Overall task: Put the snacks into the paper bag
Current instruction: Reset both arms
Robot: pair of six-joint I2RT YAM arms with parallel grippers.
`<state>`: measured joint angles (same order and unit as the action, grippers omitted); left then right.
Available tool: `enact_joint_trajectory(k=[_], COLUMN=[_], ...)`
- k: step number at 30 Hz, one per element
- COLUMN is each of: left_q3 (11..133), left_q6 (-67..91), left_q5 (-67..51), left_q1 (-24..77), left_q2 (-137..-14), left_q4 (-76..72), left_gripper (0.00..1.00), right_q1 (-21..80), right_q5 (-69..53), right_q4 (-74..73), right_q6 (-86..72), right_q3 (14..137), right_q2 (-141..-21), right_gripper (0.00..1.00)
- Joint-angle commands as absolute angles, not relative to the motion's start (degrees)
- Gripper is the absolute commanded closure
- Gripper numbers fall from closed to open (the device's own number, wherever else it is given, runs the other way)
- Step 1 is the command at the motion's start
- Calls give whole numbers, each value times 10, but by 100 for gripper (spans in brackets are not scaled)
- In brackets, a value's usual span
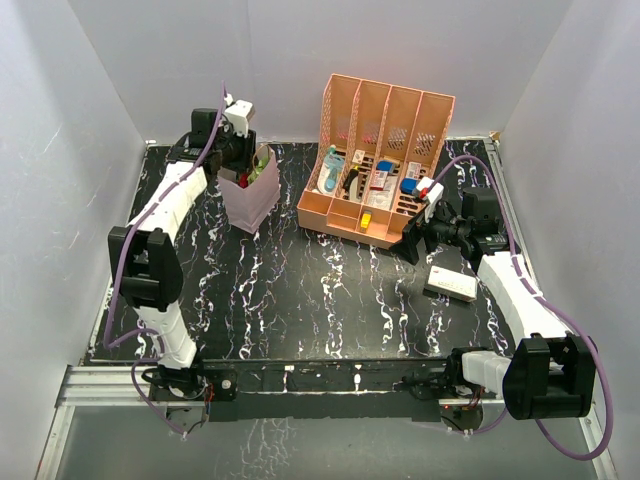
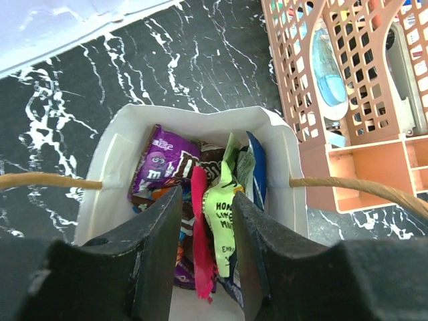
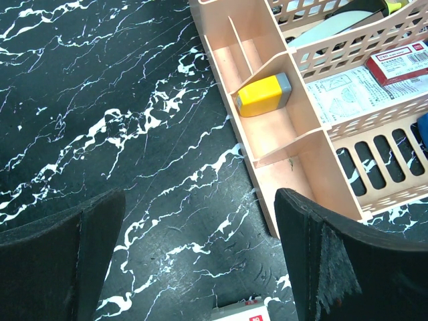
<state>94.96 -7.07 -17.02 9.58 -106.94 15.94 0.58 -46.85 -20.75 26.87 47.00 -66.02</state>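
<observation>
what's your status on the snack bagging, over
Left end effector over paper bag mouth, pink wrapper and green wrapper between the jaws, grip unclear. Right end effector open, empty, by rack. Nothing blocking bag.

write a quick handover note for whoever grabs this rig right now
Left gripper: over the small pale pink-lilac paper bag, jaws part open astride a pink wrapper and a green packet standing in the bag; cannot tell if they are gripped.
Right gripper: jaws wide open, empty, above the black marble table beside the peach slotted rack.
Done: a purple wrapper and a blue packet are also in the bag; the top view shows no loose snacks on the table.
Left: make sure of the release, then lift the left arm clear.
</observation>
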Motion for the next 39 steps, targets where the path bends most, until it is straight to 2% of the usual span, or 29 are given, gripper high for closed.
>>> enact_joint_trajectory(k=[1,11,19,26,33,39], left_q3=[968,970,968,938,882,832], left_q6=[-103,-125,-134,-115,-76,-45], left_q5=[-142,-130,-107,-54,-60,-64], left_q1=[98,98,98,80,47,13], left_q2=[-1006,-966,-917,-864,-804,-767], left_q4=[167,194,231,244,219,196], left_gripper=[63,45,27,2,2,2], right_q1=[2,2,2,2,2,2], right_q5=[-472,-448,-348,-229,-148,-107], right_q4=[-180,-169,-180,-224,-263,-237], right_q6=[273,253,203,158,86,41], right_q3=[473,477,533,633,746,762], right_q2=[-647,-642,-665,-717,-777,-780], right_gripper=[2,2,2,1,2,2])
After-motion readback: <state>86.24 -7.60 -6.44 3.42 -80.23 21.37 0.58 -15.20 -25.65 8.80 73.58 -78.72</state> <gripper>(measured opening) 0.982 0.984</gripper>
